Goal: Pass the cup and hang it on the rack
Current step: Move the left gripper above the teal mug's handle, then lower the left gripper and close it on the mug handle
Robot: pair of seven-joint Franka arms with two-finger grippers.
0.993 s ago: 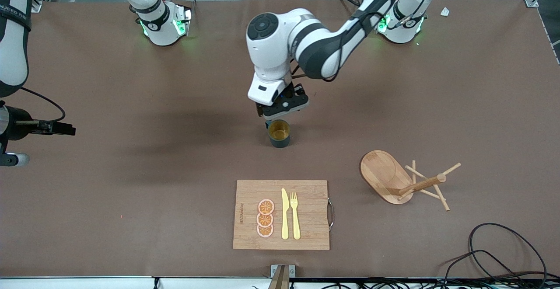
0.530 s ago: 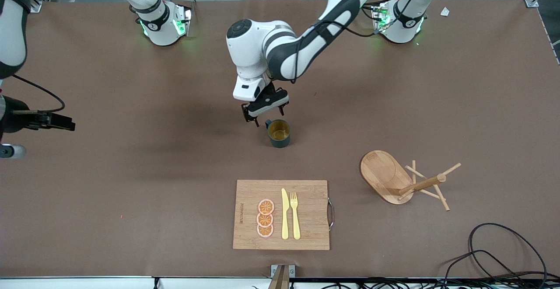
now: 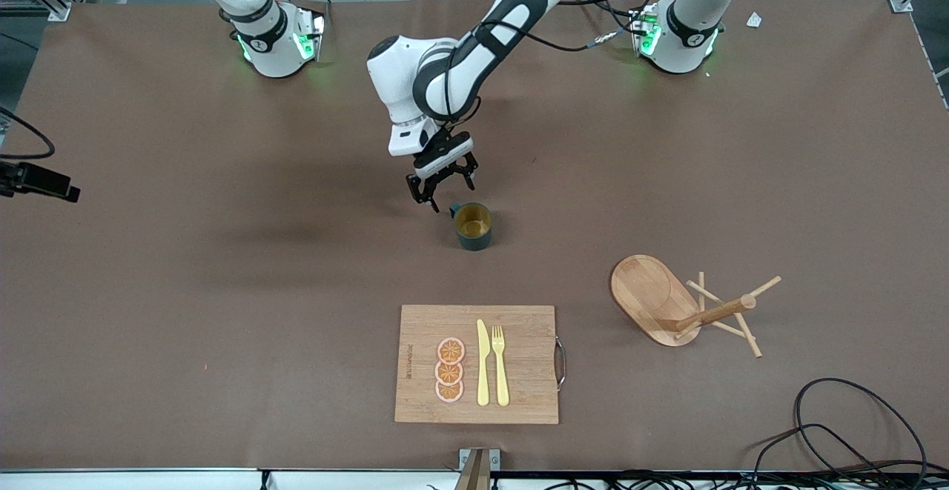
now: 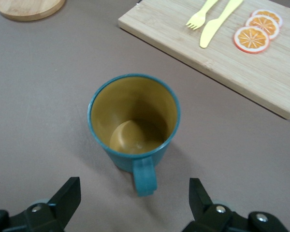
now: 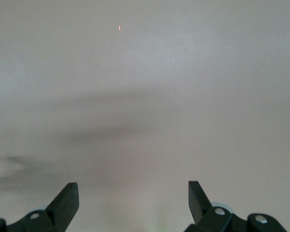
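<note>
On the brown table's middle stands the small dark teal cylindrical cup with a yellowish inside, upright and empty, its stubby side handle pointing toward the left gripper, which hangs just beside it with jaws spread wide, holding nothing. Nearer the front camera lies a rectangular bamboo cutting board; toward the left arm's end sits the light wooden mug rack, standing upright on its base. The right gripper waits over bare table at the right arm's end, jaws apart and empty. Rigid, light and probably smooth-walled, the cup should take a pinch across its rim or wall, leaving the handle free for a peg.
</note>
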